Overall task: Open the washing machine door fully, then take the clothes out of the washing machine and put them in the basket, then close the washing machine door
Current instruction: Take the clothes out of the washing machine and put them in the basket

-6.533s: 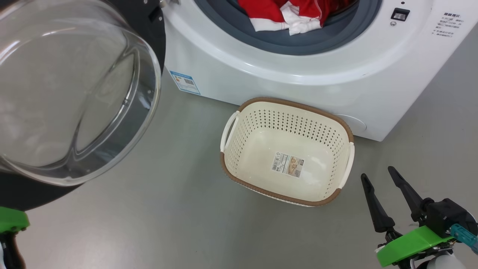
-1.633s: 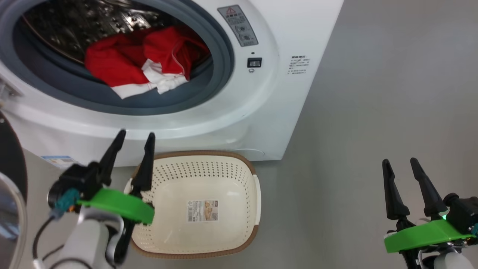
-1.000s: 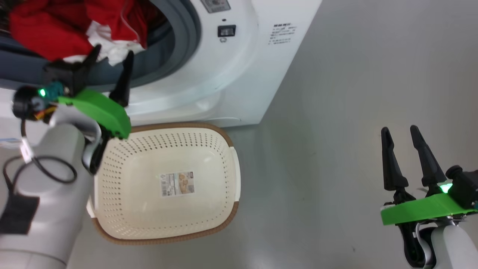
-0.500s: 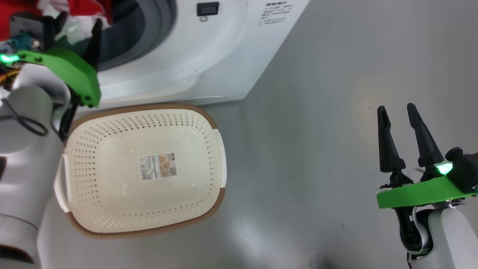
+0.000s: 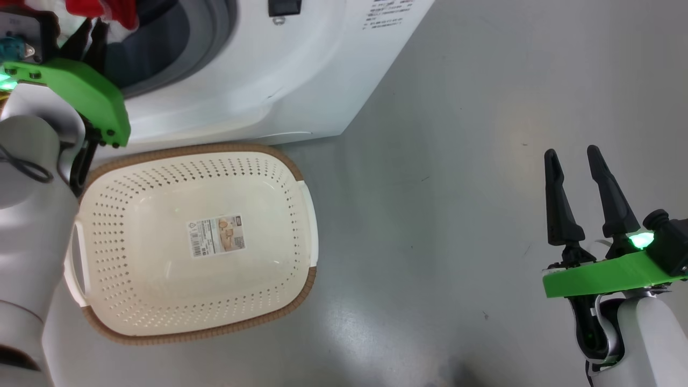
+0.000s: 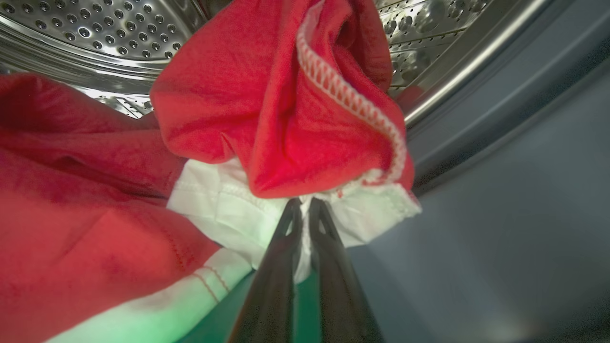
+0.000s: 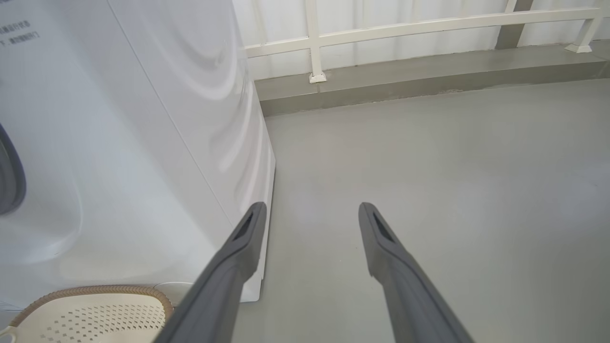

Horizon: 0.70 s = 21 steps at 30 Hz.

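Here the left hand (image 6: 305, 206) is pinched shut on the white hem of the red clothes (image 6: 267, 119), apparently just inside the washing machine (image 5: 301, 70) mouth. The basket (image 5: 307, 279) sits on the floor below that hand, just beside the machine's front. The right hand (image 5: 571, 153), fingers spread and holding nothing, hangs well apart.

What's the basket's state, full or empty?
Empty. The basket shows its bare bottom and sticker; the clothes sit in the drum, pinched by the left gripper.

The left end effector (image 5: 94, 26) is at the clothes (image 5: 102, 9) in the washing machine (image 5: 279, 70).
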Tool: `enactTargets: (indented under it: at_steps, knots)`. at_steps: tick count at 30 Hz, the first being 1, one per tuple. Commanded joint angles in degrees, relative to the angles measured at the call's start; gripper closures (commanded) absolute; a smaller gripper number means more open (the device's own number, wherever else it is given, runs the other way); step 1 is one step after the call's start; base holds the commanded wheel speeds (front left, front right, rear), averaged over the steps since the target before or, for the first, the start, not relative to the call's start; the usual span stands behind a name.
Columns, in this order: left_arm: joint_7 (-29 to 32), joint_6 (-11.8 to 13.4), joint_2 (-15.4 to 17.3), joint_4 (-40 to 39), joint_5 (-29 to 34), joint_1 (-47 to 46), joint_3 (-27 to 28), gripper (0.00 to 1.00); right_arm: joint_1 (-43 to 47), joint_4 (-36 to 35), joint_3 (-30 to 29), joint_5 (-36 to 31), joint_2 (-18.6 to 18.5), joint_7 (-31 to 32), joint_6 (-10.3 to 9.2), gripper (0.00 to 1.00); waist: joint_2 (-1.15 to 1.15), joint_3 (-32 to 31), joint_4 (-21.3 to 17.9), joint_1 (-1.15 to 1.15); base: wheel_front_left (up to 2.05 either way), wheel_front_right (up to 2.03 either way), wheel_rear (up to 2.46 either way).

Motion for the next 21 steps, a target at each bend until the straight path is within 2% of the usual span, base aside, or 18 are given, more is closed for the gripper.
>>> enactTargets:
  at_steps: [1,10,16,21]
  knots:
    - [-0.9,-0.3,1.8,-0.7,-1.2,-0.7,0.6,1.00,-0.6,-1.5,0.9,0.2,-0.2,-0.4,0.28,0.00,0.00,-0.1,0.2,0.00,0.00,0.00,0.00]
    - [-2.9,-0.3,1.3,-2.7,-4.7,0.3,1.4,1.00,-0.4,-1.5,0.2,-0.4,-0.2,-0.4,0.28,0.00,0.00,-1.1,1.8,0.00,0.00,0.00,0.00]
    - [-3.0,1.6,1.6,-14.9,-4.1,5.4,10.3,1.00,0.2,-1.3,-0.4,-1.1,-0.2,-0.4,0.28,0.00,0.00,-3.1,3.8,0.00,0.00,0.00,0.00]
    - [-3.0,2.1,0.0,-25.2,0.9,12.9,18.3,1.00,0.9,-1.1,-0.5,-1.5,-0.4,-0.4,0.28,0.00,0.00,-4.9,5.3,0.00,0.00,0.00,0.00]
